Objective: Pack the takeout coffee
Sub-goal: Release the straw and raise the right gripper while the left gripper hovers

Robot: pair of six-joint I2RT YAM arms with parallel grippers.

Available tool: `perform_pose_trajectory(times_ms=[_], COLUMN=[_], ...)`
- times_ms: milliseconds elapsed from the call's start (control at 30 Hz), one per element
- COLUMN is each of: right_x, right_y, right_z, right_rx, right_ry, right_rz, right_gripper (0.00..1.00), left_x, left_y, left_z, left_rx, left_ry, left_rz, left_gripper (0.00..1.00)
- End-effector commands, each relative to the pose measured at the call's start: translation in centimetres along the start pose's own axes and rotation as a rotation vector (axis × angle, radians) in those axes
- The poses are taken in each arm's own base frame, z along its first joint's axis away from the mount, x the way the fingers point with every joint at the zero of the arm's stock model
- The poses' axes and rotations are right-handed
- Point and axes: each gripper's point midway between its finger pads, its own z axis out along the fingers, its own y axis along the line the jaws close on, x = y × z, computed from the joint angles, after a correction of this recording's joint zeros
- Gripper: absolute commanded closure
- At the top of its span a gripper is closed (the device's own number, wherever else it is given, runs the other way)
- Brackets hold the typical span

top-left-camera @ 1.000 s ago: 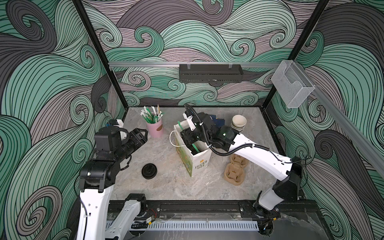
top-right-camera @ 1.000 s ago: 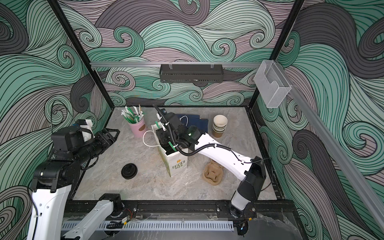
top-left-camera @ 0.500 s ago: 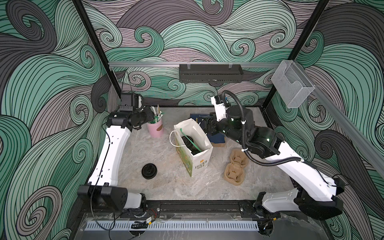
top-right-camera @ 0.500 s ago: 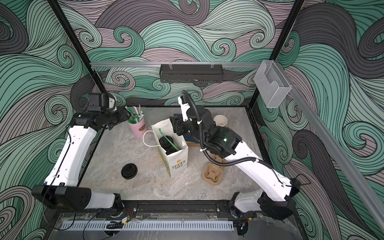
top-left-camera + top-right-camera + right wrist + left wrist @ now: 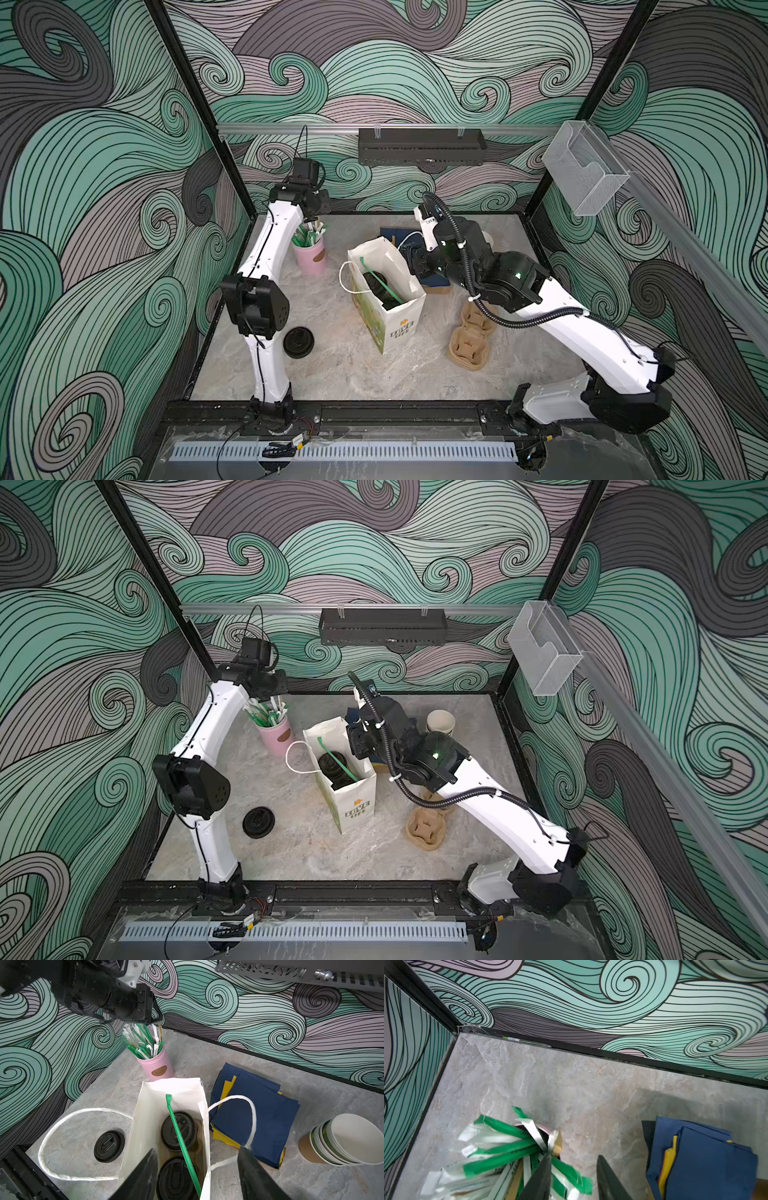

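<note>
Marble bench [image 5: 332,374], everything set on it. Mid-bench: white paper bag [image 5: 395,324], upright, mouth open. Right of bag, nearer: pulp cup carrier [image 5: 469,345], empty. Far side, just right of bag: stack of navy napkins [image 5: 255,1118].

Above bag's right wall: right claw [image 5: 197,1149], jaws wide apart, gripping nothing. Over the straws: left claw [image 5: 573,1155], jaws partly apart, nothing visibly between.

Far left: pink holder [image 5: 159,1066], full of wrapped straws. Far right: stack of lidless cups [image 5: 349,1138].

Inside bag: both lidded coffee cups [image 5: 178,1130], next to each other. Left of bag, near: loose black lid [image 5: 109,1146]. Across the cups in bag: one green straw [image 5: 180,1140].

Judged: coffee already packed; second straw and napkins probably left.
</note>
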Motion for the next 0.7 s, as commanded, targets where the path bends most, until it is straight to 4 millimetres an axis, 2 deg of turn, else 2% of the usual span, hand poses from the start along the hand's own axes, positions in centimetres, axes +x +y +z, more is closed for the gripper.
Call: perform_pose_trajectory(times_ms=[0, 233, 433, 667], right_x=[-1.0, -0.8, -0.9, -1.0], right_y=[-0.6, -1.1, -1.3, -1.7], right_z=[-1.0, -1.4, -1.7, -2.4], right_rx=[0.022, 0.037, 0.039, 0.044], right_ry=[-0.023, -0.028, -0.035, -0.049], right_rz=[-0.004, -0.001, -0.006, 0.0], right_gripper=[0.38, 0.38, 0.38, 0.37], left_x=[-1.0, -1.0, -0.4, -0.7], left_y=[0.7, 1.0, 0.2, 0.0], left_z=[0.1, 1.7, 3.0, 3.5], left_rx=[-0.08, -0.11, -0.08, -0.081], left_ry=[-0.032, -0.035, 0.001, -0.004], left_rz=[0.031, 0.024, 0.017, 0.008], left_gripper=[0.67, 0.75, 0.85, 0.88])
